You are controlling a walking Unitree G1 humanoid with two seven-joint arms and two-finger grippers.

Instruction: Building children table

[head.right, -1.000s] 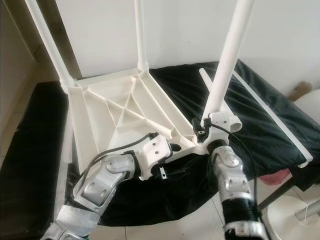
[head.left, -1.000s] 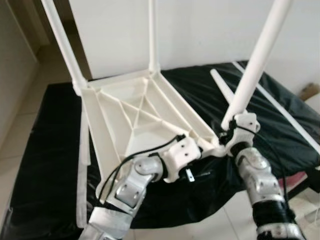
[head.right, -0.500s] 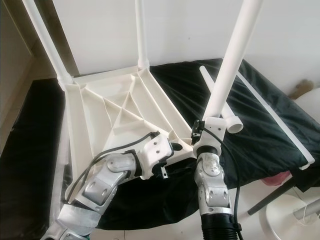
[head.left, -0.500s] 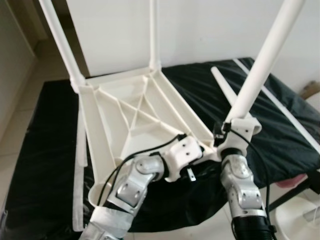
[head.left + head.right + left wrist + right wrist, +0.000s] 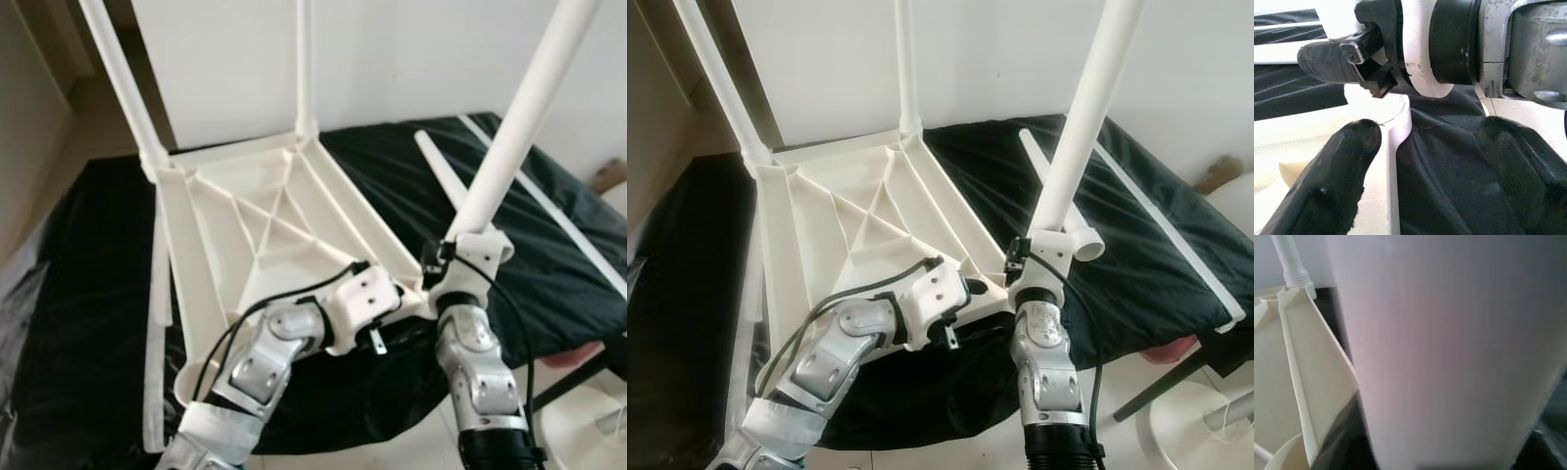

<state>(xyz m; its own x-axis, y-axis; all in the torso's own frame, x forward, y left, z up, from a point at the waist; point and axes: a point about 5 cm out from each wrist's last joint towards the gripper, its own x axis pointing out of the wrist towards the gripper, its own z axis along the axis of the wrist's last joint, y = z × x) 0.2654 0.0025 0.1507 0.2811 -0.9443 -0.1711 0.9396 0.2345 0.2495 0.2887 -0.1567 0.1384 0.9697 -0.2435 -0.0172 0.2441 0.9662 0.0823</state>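
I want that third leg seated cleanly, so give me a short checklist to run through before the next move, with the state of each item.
1. Right gripper holds the white leg near its lower end: ok.
2. Leg's base over the near right corner socket of the upturned table top: cannot tell, the wrist hides the joint.
3. Leg parallel with the two fitted legs: not ok, it leans to the right.
4. Left gripper bracing the table top's near edge: ok; the left wrist view shows its fingers spread beside the socket.
5. Spare leg lying on the black cloth behind: ok, out of the way.
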